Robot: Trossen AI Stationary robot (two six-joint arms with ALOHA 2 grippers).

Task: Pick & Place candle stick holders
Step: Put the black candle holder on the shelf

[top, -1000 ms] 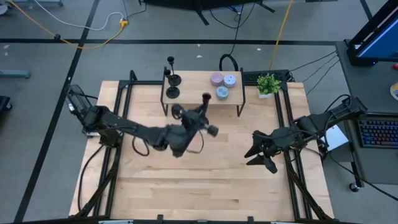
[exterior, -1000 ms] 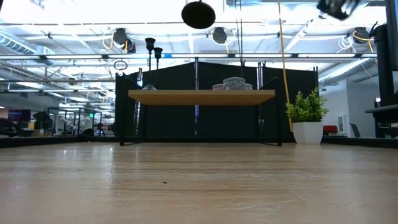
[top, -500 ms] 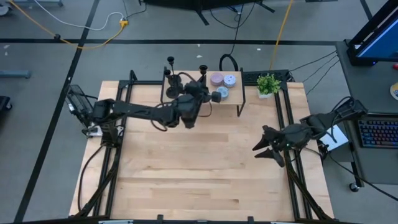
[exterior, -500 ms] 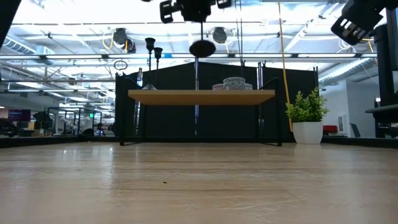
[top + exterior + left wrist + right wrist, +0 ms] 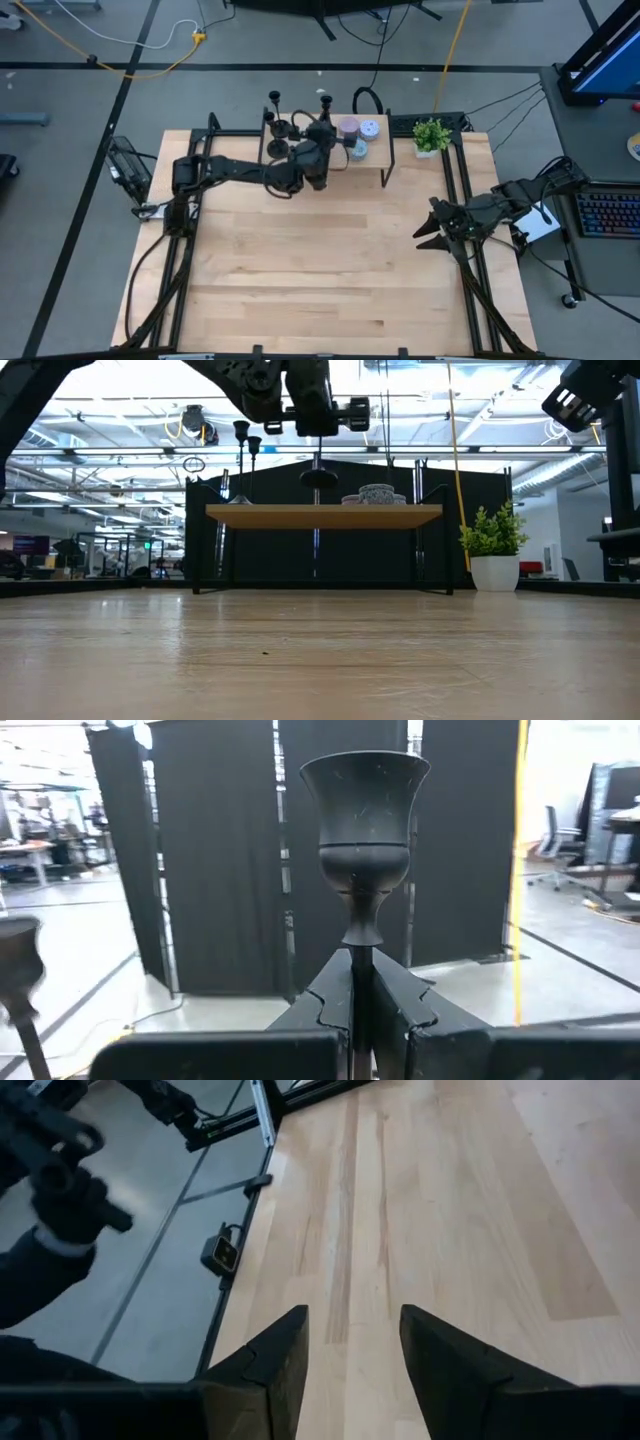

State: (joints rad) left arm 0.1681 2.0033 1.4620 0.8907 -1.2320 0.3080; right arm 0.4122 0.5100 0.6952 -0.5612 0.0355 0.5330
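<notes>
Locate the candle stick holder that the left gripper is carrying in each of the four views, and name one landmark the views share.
High view: the held candle stick holder is at the top centre, over the small shelf.
Low view: upper centre, its base just above the shelf top, under the left gripper.
Left wrist view: centre, cup upright above the shut fingers.
Right wrist view: not in it.
Shared landmark: the shelf, in the high and low views.

Black candle stick holders (image 5: 277, 125), pale wood shelf (image 5: 372, 164), green plant (image 5: 431, 133), lilac and blue tins (image 5: 357, 137)
</notes>
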